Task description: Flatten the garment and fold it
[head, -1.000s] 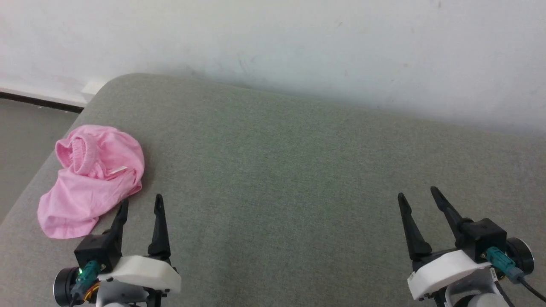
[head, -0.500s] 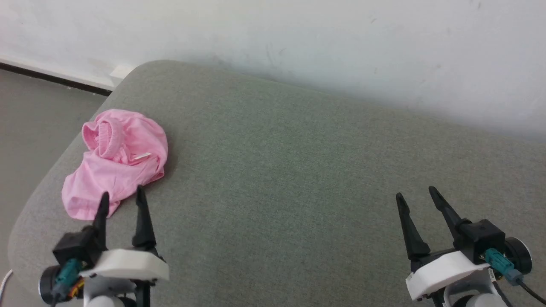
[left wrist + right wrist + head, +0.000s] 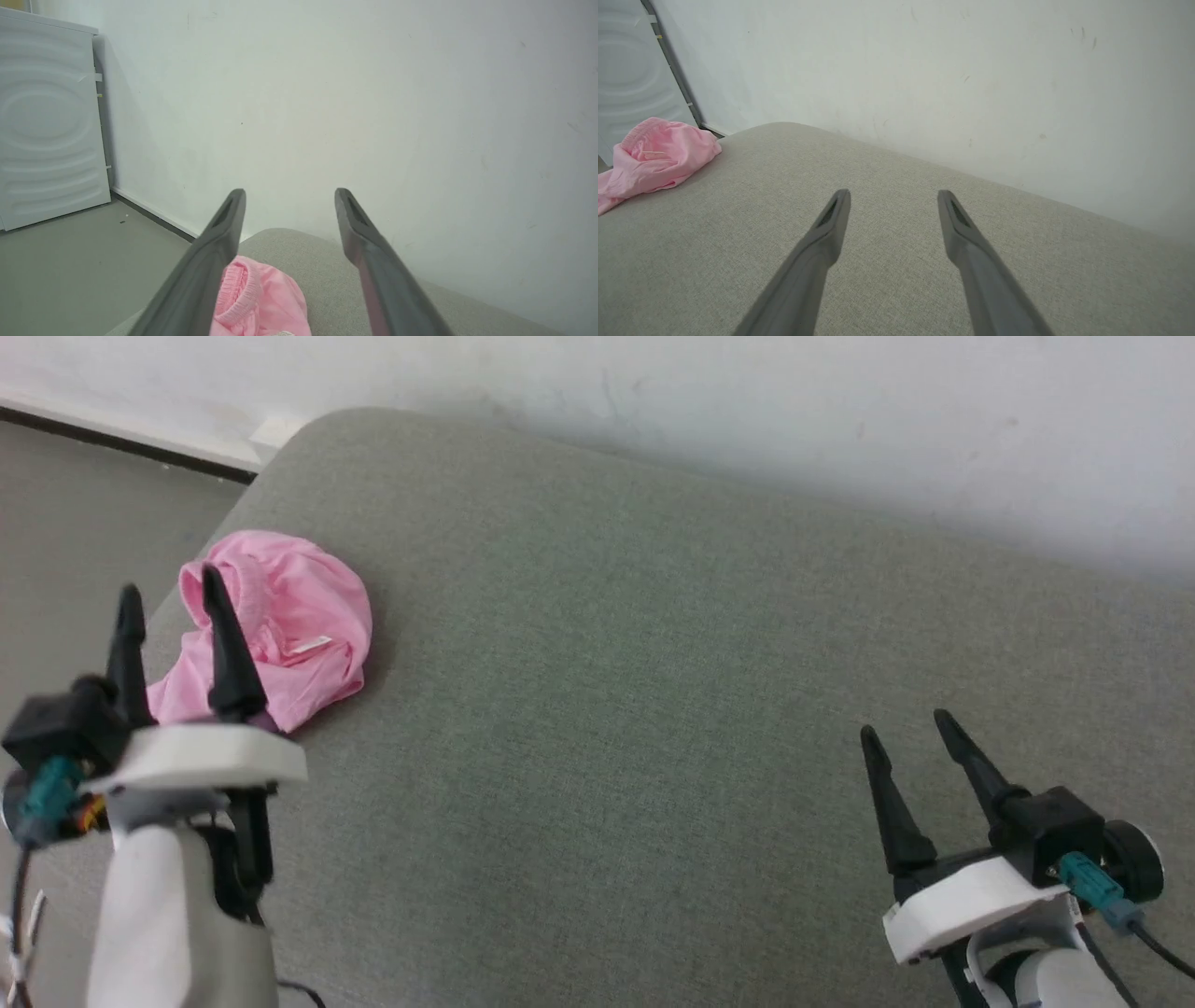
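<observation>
The garment [image 3: 299, 625] is a crumpled light-pink heap at the far left of the grey-green cushion [image 3: 653, 691], gathered waistband up and a small white label [image 3: 311, 645] showing. My left gripper [image 3: 166, 590] is raised above its near left part, open, nothing between the fingers. In the left wrist view the garment [image 3: 266, 298] lies low between the open fingers of the left gripper [image 3: 288, 192]. My right gripper [image 3: 904, 723] hovers open over bare cushion at the lower right. The right wrist view shows the garment [image 3: 658, 156] far left and the right gripper [image 3: 893, 192] open.
The cushion's rounded left edge drops to a grey floor [image 3: 65, 523]. A pale wall [image 3: 747, 401] rises right behind the cushion. A white appliance [image 3: 46, 126] stands on the floor at the left. Bare cushion stretches between the two grippers.
The camera has turned, shifting the whole picture. My left gripper has lifted and gone forward from in front of the garment to above it. The right gripper keeps its place and both stay open.
</observation>
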Robot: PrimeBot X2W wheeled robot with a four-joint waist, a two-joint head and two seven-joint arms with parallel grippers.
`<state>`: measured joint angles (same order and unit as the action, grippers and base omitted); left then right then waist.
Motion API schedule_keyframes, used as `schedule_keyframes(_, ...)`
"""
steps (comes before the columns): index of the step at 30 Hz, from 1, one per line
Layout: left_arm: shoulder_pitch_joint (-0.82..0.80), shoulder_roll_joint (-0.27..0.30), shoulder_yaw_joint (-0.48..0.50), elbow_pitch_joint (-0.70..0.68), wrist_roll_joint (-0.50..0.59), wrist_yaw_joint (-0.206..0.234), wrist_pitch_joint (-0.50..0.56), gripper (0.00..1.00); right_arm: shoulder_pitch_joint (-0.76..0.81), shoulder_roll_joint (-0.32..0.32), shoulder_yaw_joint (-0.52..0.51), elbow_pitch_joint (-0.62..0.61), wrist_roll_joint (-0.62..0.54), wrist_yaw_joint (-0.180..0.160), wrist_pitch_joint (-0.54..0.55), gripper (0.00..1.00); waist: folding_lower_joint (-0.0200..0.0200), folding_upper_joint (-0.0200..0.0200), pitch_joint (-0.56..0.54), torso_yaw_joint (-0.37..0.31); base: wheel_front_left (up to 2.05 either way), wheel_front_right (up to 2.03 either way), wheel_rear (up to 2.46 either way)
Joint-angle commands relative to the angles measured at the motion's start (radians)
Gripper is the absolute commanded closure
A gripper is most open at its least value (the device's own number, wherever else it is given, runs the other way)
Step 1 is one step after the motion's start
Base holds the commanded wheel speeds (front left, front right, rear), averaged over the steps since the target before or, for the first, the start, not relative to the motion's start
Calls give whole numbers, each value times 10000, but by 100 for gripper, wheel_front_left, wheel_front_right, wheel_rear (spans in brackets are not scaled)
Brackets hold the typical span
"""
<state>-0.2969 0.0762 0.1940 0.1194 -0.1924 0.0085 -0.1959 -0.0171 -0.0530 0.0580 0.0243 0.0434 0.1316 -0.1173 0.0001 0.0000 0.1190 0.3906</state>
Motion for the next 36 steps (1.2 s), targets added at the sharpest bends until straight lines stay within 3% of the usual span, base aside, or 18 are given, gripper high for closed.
schedule_keyframes(1,-623,210,126,323,-79,-136,-120,0,-243,20,-19,-86,-82,-7,-8,0,-1,0,424,-65,0,0,0)
schedule_keyframes(10,-3259,1631,146,2721,-272,-671,413,0,-715,23,63,-274,-311,-8,97,0,-1,0,1383,-402,0,0,0)
schedule_keyframes(19,-5146,3244,-34,6355,-652,-1154,2595,0,-1170,26,105,-352,-539,-9,92,0,-1,0,2350,-889,0,0,0)
schedule_keyframes(27,-6063,3794,-316,8785,-1941,-1377,4841,0,-1512,28,237,-468,-735,-9,115,0,-1,0,3145,-1114,0,0,0)
schedule_keyframes(35,-5889,4005,-1195,9415,-3192,-1390,6945,0,-1625,28,358,-501,-694,-9,123,0,-1,0,3366,-1358,0,0,0)
schedule_keyframes(36,-5842,4049,-1352,9375,-3292,-1390,7142,15,-1634,28,367,-493,-686,-9,119,0,-1,0,3365,-1383,0,0,0)
